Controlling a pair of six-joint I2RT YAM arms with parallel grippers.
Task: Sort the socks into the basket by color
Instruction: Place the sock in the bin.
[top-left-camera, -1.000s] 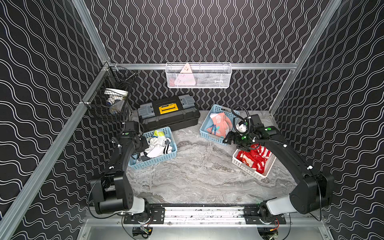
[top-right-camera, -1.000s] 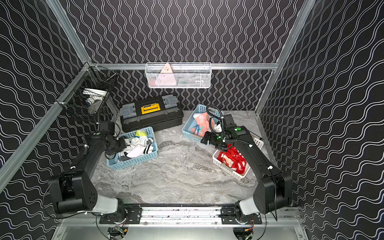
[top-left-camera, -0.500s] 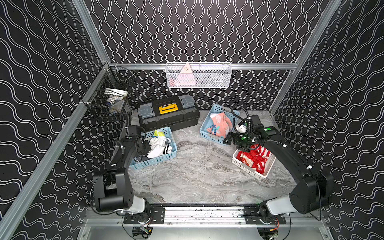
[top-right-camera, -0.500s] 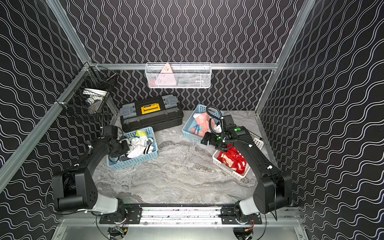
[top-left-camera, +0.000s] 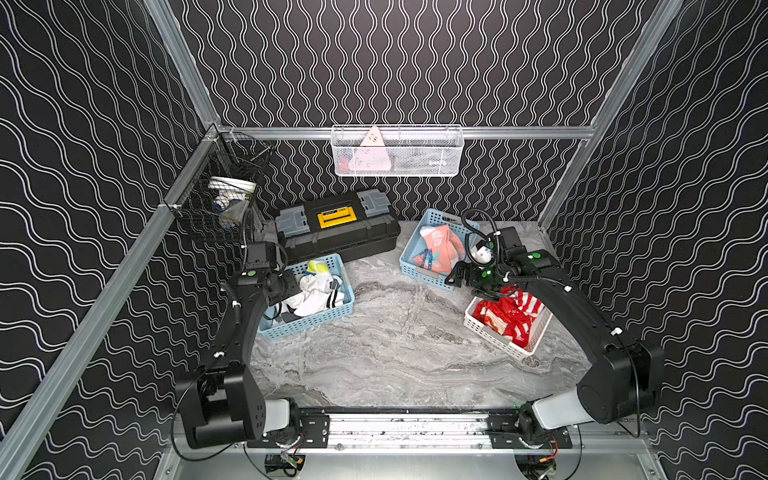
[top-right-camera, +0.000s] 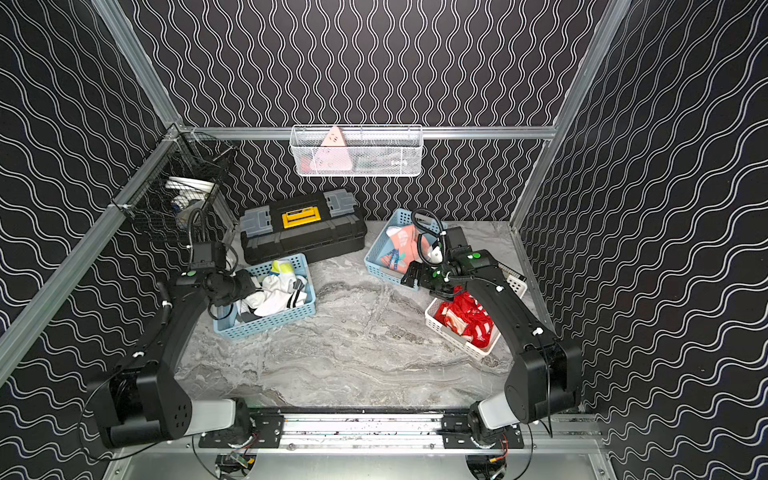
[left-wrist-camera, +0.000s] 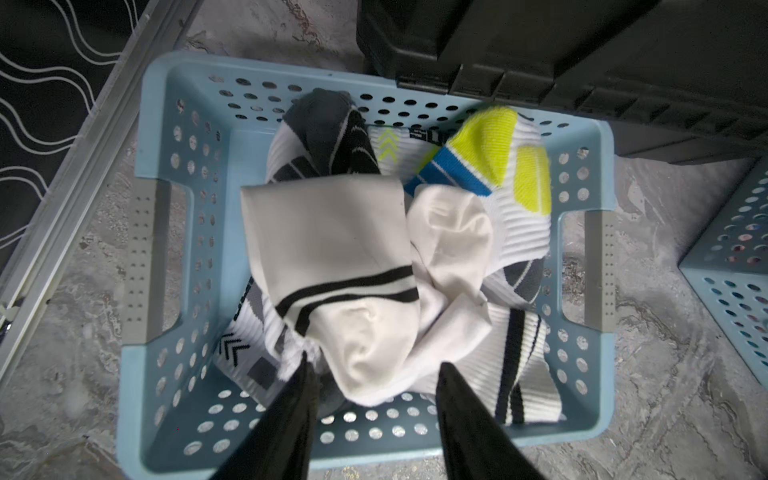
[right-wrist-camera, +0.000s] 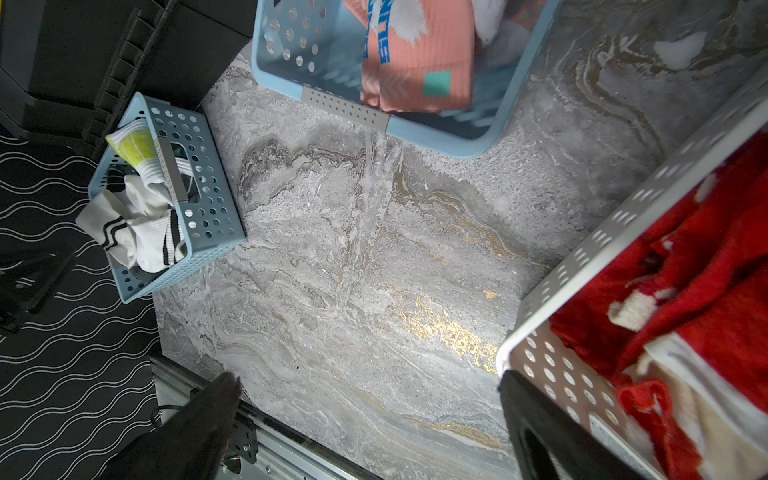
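White socks (left-wrist-camera: 332, 232) with black stripes and yellow patches lie piled in a light blue basket (left-wrist-camera: 166, 124), also seen in a top view (top-left-camera: 332, 313). My left gripper (left-wrist-camera: 374, 363) is over that basket's near end. It is open, and the toe of a white sock lies just past its fingertips. Salmon-pink socks (top-left-camera: 438, 245) fill a second blue basket (top-left-camera: 419, 276). Red socks (top-left-camera: 505, 316) sit in a white basket (top-left-camera: 494, 338). My right gripper (right-wrist-camera: 368, 376) hangs wide open and empty over bare table, beside the white basket's corner (right-wrist-camera: 623, 216).
A black toolbox (top-left-camera: 336, 228) with a yellow latch stands at the back, right behind the basket of white socks. A black wire basket (top-left-camera: 220, 208) hangs on the left wall and a white mesh basket (top-left-camera: 397, 151) on the back wall. A metal rail (top-left-camera: 407, 424) runs along the front edge.
My left gripper has opened over the basket and let go of the white sock, which now lies on the pile. The right arm has not moved.
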